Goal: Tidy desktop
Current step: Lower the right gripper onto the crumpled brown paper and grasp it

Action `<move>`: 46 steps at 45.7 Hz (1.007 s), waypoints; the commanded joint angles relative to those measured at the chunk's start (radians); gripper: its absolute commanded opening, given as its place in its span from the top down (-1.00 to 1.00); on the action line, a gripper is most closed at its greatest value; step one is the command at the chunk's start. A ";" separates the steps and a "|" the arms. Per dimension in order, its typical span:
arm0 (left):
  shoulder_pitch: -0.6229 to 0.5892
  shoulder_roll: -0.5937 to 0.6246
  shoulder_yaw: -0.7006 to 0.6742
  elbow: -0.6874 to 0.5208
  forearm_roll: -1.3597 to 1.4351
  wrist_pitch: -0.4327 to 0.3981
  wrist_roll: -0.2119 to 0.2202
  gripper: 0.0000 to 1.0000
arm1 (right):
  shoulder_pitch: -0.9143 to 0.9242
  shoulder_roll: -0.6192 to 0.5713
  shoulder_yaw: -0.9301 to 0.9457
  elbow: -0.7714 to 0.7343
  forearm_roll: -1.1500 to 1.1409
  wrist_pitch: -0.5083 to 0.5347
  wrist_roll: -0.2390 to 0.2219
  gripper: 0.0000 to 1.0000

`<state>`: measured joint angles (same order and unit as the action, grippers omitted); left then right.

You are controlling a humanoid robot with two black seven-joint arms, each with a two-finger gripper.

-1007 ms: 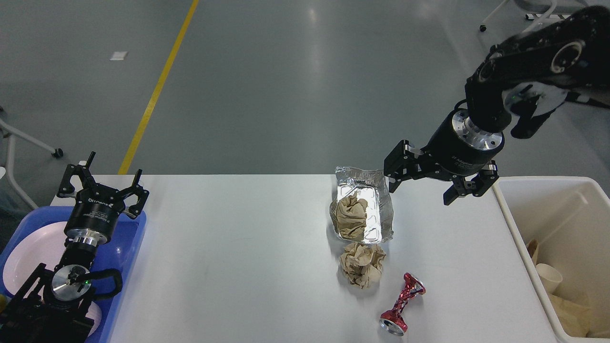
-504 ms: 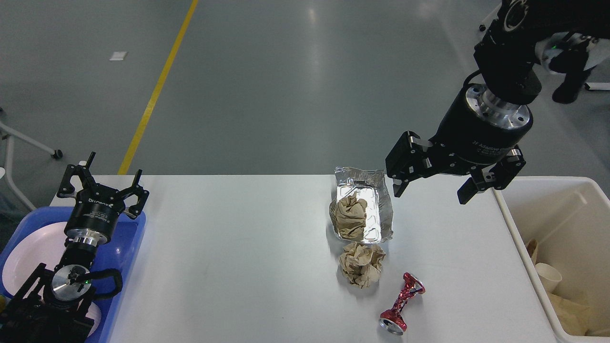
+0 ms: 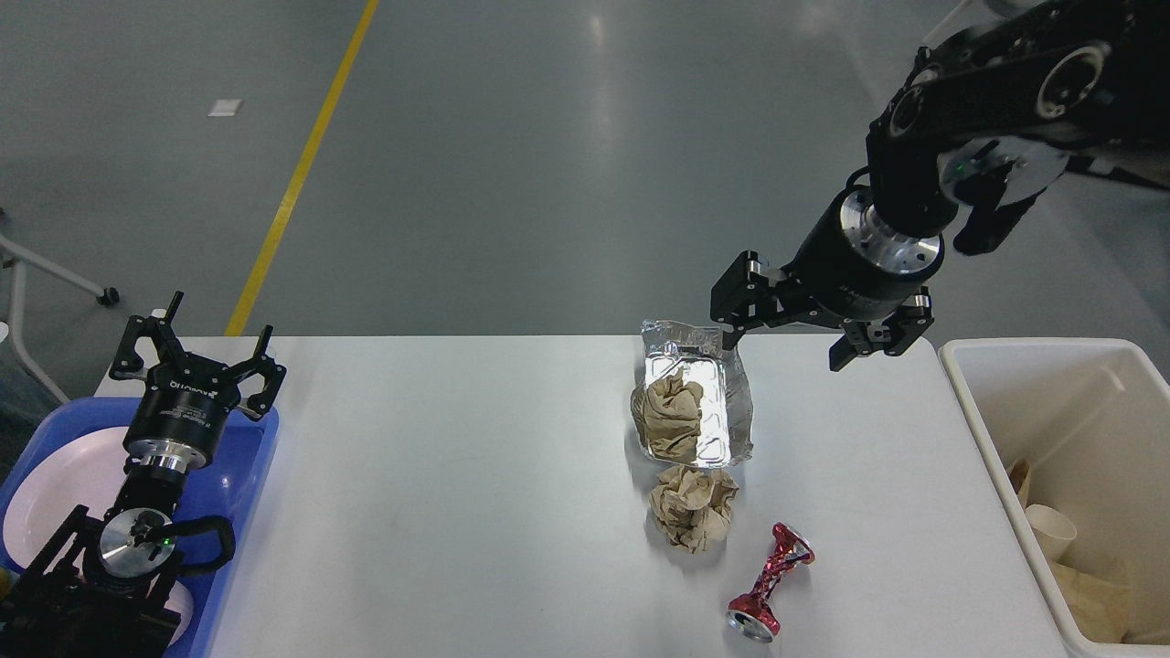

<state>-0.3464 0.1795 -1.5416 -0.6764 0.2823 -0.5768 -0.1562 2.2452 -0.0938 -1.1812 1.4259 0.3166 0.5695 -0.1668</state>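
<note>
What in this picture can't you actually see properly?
- Bin, head view: its right side and bottom are cut off by the frame.
- Plate: partly hidden by the left arm.
- Foil tray: its floor is partly covered by a paper wad.

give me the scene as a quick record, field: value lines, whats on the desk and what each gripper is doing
desktop: white, holds the litter below
foil tray: crumpled, a paper wad inside
loose paper wad: just in front of the foil tray
crushed red can: lying on its side, near front edge
cream bin: right of desktop, paper cup and scraps inside
blue tray: left, white plate in it
left gripper: open, empty, over blue tray
right gripper: open, empty, above foil tray's far right
</note>
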 commanded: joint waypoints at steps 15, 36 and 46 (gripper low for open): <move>0.001 0.000 0.000 0.000 0.000 0.000 0.000 -0.93 | -0.495 0.134 0.070 -0.309 -0.237 -0.465 0.041 -1.00; 0.000 0.000 0.000 0.000 0.000 0.000 0.000 -0.93 | -0.941 0.276 0.135 -0.806 -0.422 -0.467 0.059 -1.00; 0.000 0.000 0.000 0.000 0.000 0.000 0.000 -0.93 | -1.026 0.276 0.180 -0.907 -0.479 -0.476 0.059 -1.00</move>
<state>-0.3467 0.1795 -1.5417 -0.6764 0.2823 -0.5768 -0.1566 1.2466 0.1836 -1.0159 0.5435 -0.1443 0.0950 -0.1075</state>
